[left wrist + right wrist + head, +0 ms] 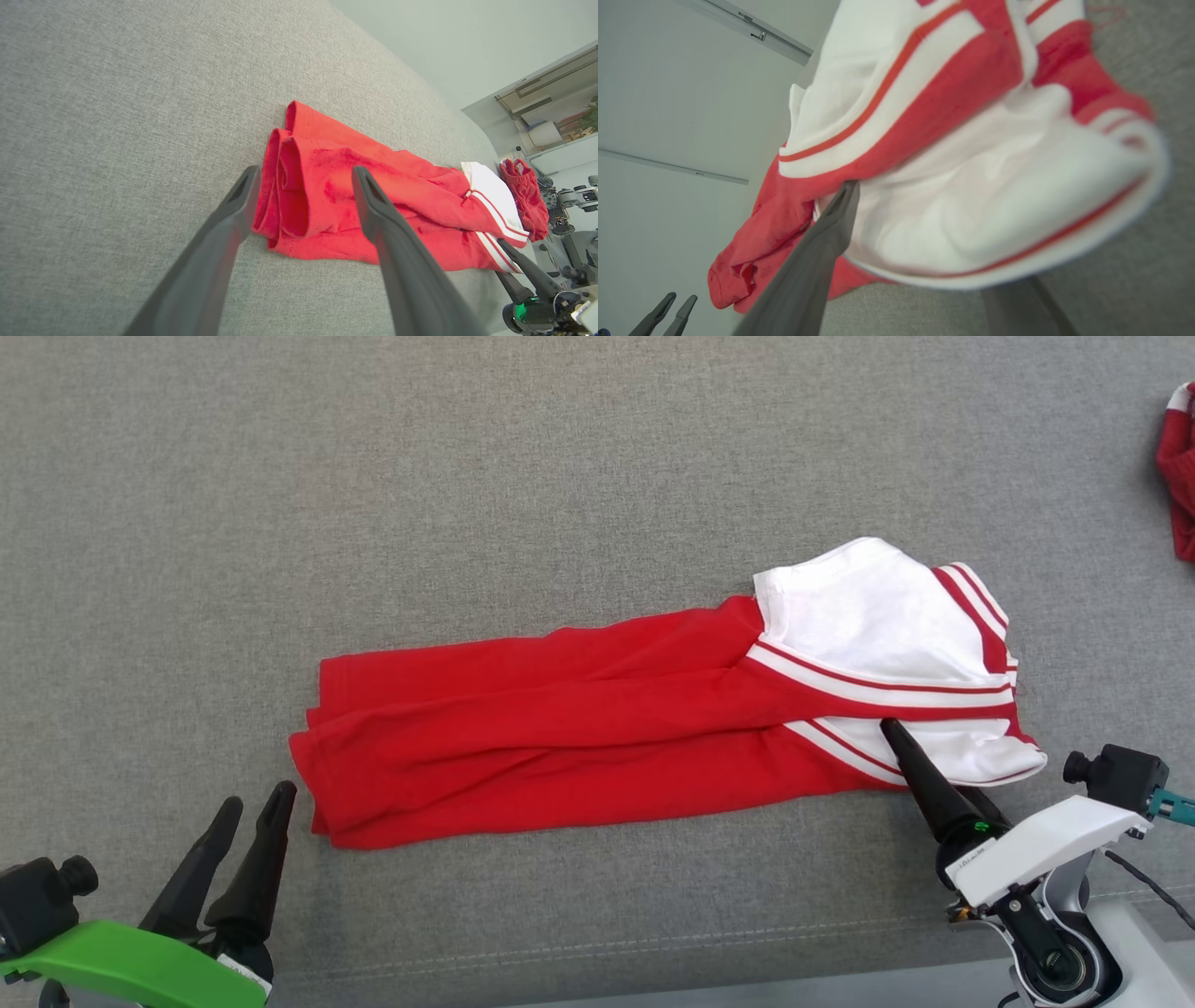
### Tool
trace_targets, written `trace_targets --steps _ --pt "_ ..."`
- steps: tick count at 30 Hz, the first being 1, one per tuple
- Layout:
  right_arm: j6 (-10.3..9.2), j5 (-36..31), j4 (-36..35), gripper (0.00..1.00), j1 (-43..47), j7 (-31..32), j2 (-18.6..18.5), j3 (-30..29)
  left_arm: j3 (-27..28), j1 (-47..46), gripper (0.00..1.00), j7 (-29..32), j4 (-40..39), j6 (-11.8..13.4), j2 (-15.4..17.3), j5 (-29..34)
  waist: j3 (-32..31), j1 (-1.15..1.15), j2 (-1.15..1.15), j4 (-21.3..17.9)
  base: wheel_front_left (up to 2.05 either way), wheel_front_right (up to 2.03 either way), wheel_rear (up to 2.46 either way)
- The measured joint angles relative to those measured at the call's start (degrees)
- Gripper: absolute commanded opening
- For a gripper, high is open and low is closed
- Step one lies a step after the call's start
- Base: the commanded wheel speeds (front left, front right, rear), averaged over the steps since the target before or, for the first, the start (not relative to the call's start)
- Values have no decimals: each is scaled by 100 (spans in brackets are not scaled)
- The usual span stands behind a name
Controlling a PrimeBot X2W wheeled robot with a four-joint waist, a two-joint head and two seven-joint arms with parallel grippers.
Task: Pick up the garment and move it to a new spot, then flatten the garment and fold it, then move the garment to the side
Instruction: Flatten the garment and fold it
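Right pincer (896, 733) gapes wide across the white end of the garment (597, 737), near the front edge of the grey padded surface (280, 476). Its wrist view reveals the lower finger (1013, 308) beneath the hem. Left pincer (257, 796), equally wide, hovers off the red end.

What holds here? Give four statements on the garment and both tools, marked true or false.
1. The garment lies on the grey surface. True.
2. The left tool grips the red end. False: it stands open, gripping nothing.
3. The right tool is open, one finger above the white end, one beneath. True.
4. A second red cloth lies beside the left tool. False: it lies far right in the head view.
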Motion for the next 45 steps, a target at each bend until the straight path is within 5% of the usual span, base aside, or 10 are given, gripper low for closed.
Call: trace_targets --steps 21,43,44,45 --pt "-1 137 -389 100 61 -111 -457 207 46 202 100 49 8 24 -55 -83 -71 0 0 -58 0 0 0" --pt "-1 589 41 100 -364 -559 -256 -103 68 194 100 177 -130 26 -71 -78 230 0 0 38 0 0 0" --pt "-1 590 67 85 -394 -566 -253 -111 74 194 100 177 -130 26 -74 -78 232 0 0 43 0 0 0" --pt "-2 593 101 40 -413 -612 -241 -148 80 194 100 176 -131 26 -79 -77 233 0 0 49 0 0 0"
